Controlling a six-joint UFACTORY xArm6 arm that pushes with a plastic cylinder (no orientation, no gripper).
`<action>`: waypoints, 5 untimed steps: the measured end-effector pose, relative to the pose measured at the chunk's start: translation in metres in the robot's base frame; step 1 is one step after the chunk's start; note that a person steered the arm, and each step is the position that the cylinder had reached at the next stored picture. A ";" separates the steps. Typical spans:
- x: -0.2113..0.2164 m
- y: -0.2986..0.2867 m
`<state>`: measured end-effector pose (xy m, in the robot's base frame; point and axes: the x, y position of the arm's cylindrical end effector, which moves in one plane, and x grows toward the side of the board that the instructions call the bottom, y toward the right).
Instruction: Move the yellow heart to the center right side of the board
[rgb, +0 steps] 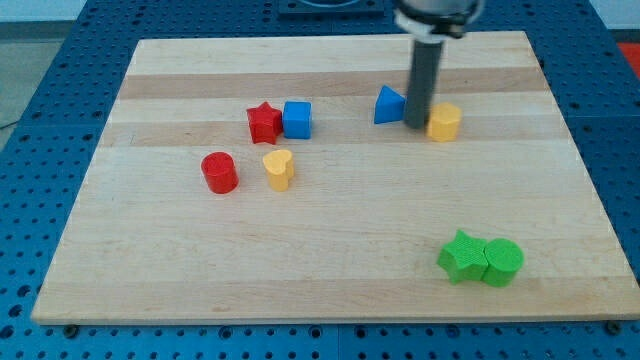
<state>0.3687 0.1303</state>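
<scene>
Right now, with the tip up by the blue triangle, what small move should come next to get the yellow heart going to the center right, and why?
Probably swing my tip toward the view's left and bottom, to the left flank of the yellow heart. It sits between the blue triangle and the yellow hexagon, well away from the heart, and a rightward push has to start from the heart's left, by the red cylinder.

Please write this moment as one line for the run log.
my tip: between blue triangle and yellow hexagon | yellow heart: left of centre, beside red cylinder, untouched | goal: not done
</scene>
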 end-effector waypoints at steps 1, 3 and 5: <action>-0.001 0.047; 0.008 0.006; 0.098 -0.038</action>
<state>0.4662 0.0924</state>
